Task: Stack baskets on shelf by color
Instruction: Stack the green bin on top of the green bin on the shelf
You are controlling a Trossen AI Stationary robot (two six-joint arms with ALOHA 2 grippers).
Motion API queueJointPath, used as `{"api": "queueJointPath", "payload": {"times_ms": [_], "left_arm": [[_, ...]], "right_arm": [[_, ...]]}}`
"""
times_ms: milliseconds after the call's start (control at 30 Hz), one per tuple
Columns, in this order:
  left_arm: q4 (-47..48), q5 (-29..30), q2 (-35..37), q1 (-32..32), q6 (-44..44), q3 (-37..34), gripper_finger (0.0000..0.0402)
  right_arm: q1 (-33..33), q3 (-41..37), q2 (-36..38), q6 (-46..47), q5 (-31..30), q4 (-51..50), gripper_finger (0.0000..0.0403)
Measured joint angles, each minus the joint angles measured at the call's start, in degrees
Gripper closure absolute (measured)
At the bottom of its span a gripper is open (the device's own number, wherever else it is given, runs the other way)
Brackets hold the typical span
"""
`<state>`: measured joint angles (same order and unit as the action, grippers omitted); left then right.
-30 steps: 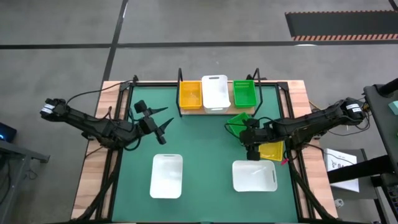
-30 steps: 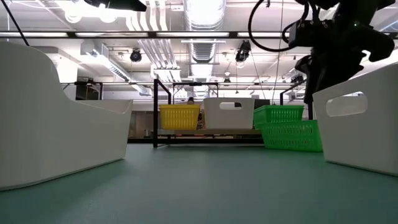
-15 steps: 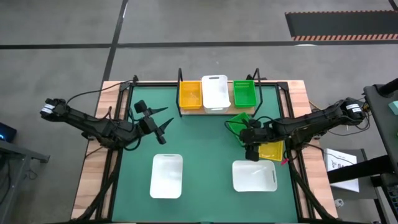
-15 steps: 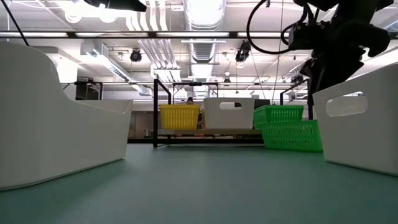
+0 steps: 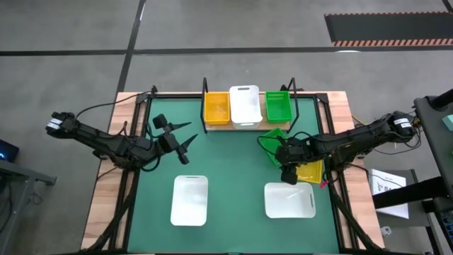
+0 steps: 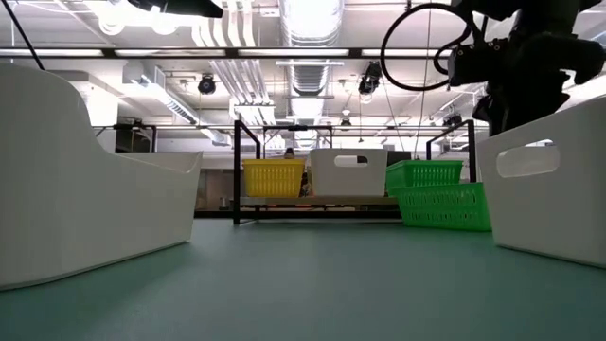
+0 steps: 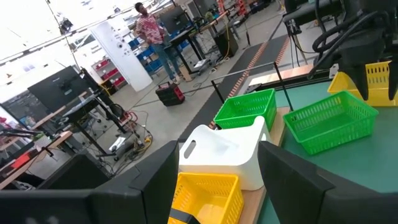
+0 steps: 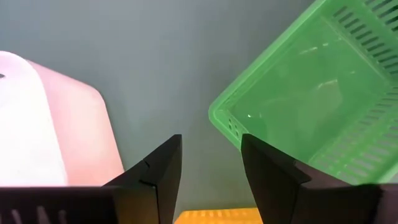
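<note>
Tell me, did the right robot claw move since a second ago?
Yes. The right gripper slid slightly toward the table's right edge, away from the loose green basket and over the bare table beside the yellow basket.
</note>
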<state>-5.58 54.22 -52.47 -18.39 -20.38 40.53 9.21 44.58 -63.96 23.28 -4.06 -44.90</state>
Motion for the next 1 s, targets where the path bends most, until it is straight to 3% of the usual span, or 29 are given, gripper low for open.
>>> {"api": "queueJointPath", "payload": {"times_ms": [333,500,667,1000], "left_arm": [[0.0,0.0,0.0,0.0,0.0,0.01,0.0198],[0.0,0.0,0.0,0.0,0.0,0.0,0.0198],[0.05,0.0,-0.02,0.0,0.0,0.0,0.0198],[0.07,0.0,-0.02,0.0,0.11,0.0,0.0198]], "right_arm": [[-0.04,2.01,0.0,1.01,-0.65,-1.82,0.0245],[-0.04,3.55,-3.92,1.64,-0.73,-5.44,0.0245],[0.01,9.3,-10.62,-2.38,-1.22,-17.86,0.0245],[-0.14,12.68,-12.67,-9.11,-4.11,-18.88,0.0245]]}}
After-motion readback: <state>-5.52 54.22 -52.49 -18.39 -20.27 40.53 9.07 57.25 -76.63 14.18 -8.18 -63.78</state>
